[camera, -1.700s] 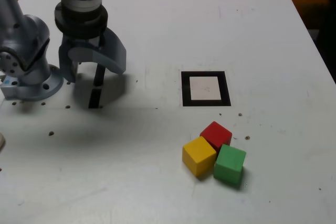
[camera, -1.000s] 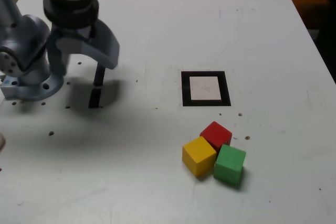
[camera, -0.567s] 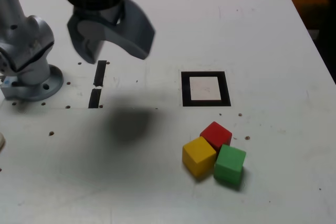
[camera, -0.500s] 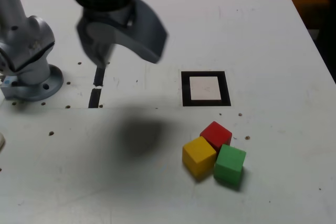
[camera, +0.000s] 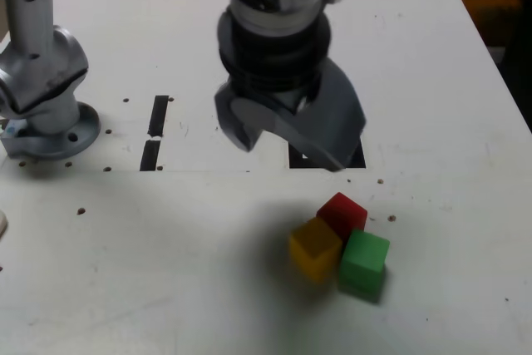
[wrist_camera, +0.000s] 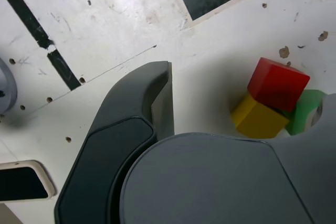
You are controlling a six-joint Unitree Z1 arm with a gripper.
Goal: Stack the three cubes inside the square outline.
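Over the bench [camera: 208, 305], the pincer [camera: 291, 143] hangs wide open, nothing in it, while red [camera: 342, 214], yellow [camera: 315, 248] and green [camera: 363, 262] cubes sit bunched together.

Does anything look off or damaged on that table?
A few small things: one black tape strip is separated from the other by a ragged break, and dark chips or holes dot the white tabletop. The cubes look undamaged where visible.

No readable text anywhere.
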